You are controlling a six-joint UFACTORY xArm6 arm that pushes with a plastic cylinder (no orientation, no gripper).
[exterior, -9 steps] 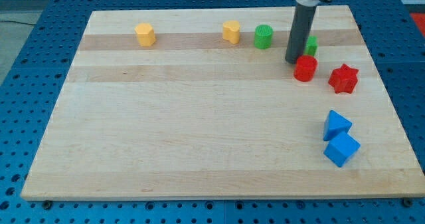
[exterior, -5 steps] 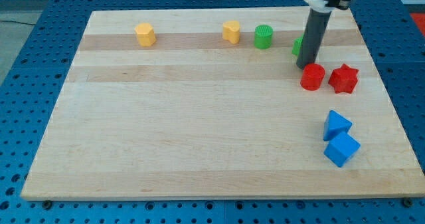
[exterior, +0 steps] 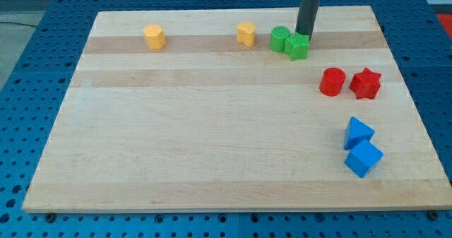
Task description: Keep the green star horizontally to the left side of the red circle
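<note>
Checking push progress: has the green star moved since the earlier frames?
Yes. The green star slid toward the view's left, now touching the green cylinder; my tip sits at its upper right.

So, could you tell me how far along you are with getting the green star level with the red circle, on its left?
Partly done: the green star already lies to the view's left of the red circle, touching the green cylinder. In hand: my tip sits against the star's upper right edge. Left: the star is nearer the view's top than the circle, so it still needs pushing down level with it.
</note>
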